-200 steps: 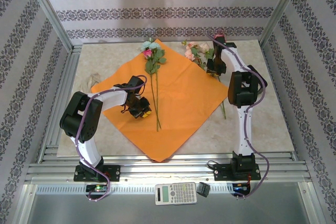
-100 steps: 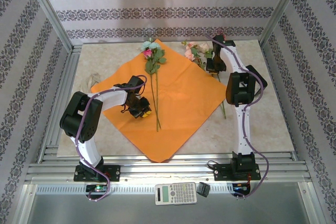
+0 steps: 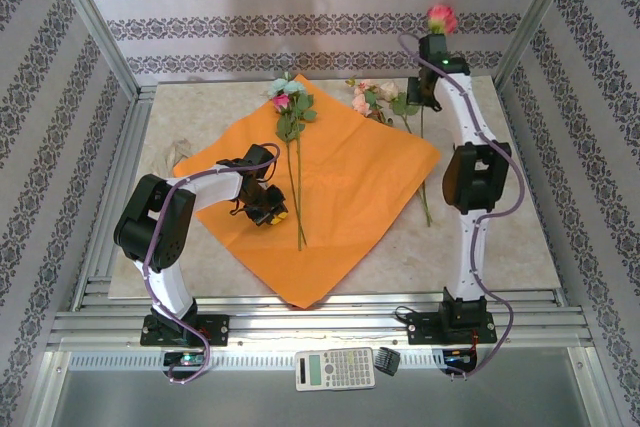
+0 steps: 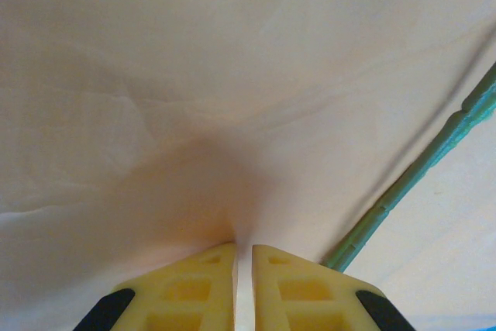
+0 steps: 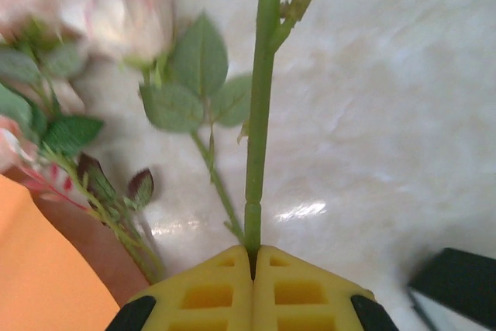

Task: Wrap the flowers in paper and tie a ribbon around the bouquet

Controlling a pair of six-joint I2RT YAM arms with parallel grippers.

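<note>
The right claw (image 5: 253, 253) was clenched on a green flower stem (image 5: 260, 114), with a pink bloom (image 3: 440, 18) held high at the upper right. The left claw (image 4: 244, 249) was slightly open and empty at the orange paper (image 3: 350, 187) at centre left. Two flowers (image 3: 293, 117) lay across the paper. More blooms (image 3: 368, 97) rested on the tabletop (image 3: 500, 217) by its top corner.

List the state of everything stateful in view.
paper, unfolded, flat on table
flowers on paper, lying loose, unwrapped
pink flower, stem gripped, bloom raised
peach flowers, lying at paper's far edge
left claw, slightly open, tips on paper
right claw, shut on pink flower stem
</note>
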